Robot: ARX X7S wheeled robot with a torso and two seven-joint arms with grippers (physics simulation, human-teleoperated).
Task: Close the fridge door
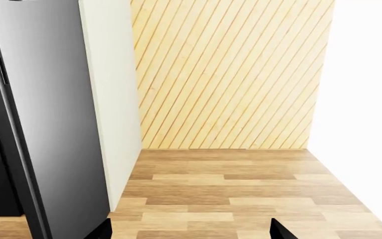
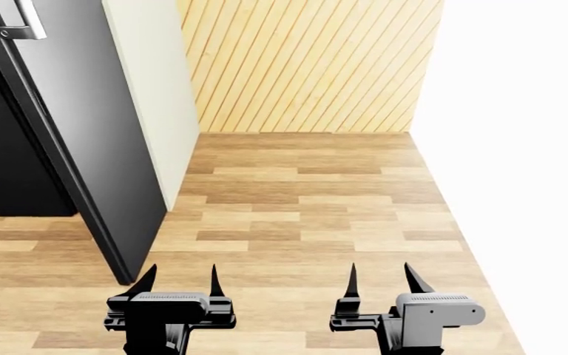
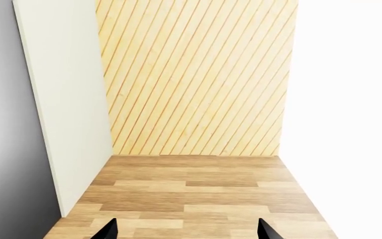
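Note:
The fridge door [image 2: 86, 133] stands swung out at the left of the head view. Its glossy dark grey face is towards me, a cream-white panel beyond it runs back to the slatted wall, and its silver handle [image 2: 18, 18] is at the top. The black fridge body [image 2: 8, 163] is behind it. My left gripper [image 2: 178, 279] is open and empty, just right of the door's near bottom corner. My right gripper [image 2: 380, 279] is open and empty, further right over the floor. In the left wrist view the door [image 1: 58, 114] fills the side beyond the open gripper [image 1: 191, 231]. The right wrist view shows the door [image 3: 68, 109] and open gripper [image 3: 185, 230].
A slatted wooden wall [image 2: 304, 66] closes the far side and a plain white wall [image 2: 511, 148] runs along the right. Wood-plank floor [image 2: 304, 214] lies between the door and the white wall.

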